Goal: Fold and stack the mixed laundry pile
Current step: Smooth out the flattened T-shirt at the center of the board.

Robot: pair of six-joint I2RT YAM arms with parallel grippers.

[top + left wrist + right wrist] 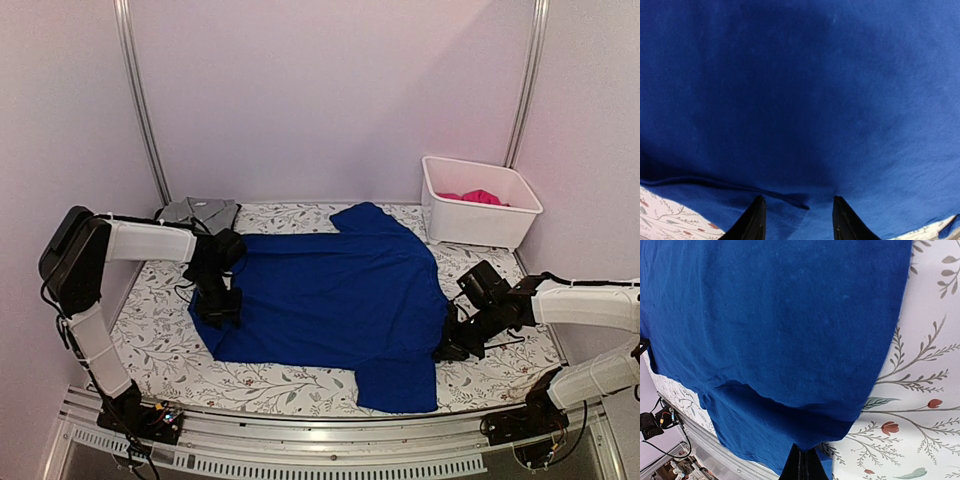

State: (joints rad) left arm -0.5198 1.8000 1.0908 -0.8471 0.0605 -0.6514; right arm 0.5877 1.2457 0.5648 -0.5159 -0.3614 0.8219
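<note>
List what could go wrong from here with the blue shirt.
1. The right end effector pinches only the very edge of the blue shirt; a pull could slip it free.
2. The left end effector is open over a folded hem near the floral covering; closing may grab one layer or the covering too.

Three garments: one spread out, two off to the far side.
The royal-blue garment (pixel 330 300) lies opened out and mostly flat across the middle of the floral table covering (pixel 160 335). One sleeve points to the far side and another part reaches the near right. Its near-right edge is doubled into two layers, and a hem ridge runs along its left side. The grey shirt (pixel 200 212) lies as a small flat bundle at the far left. The magenta-pink garment (pixel 475 197) sits crumpled inside the white bin (pixel 480 228) at the far right.
</note>
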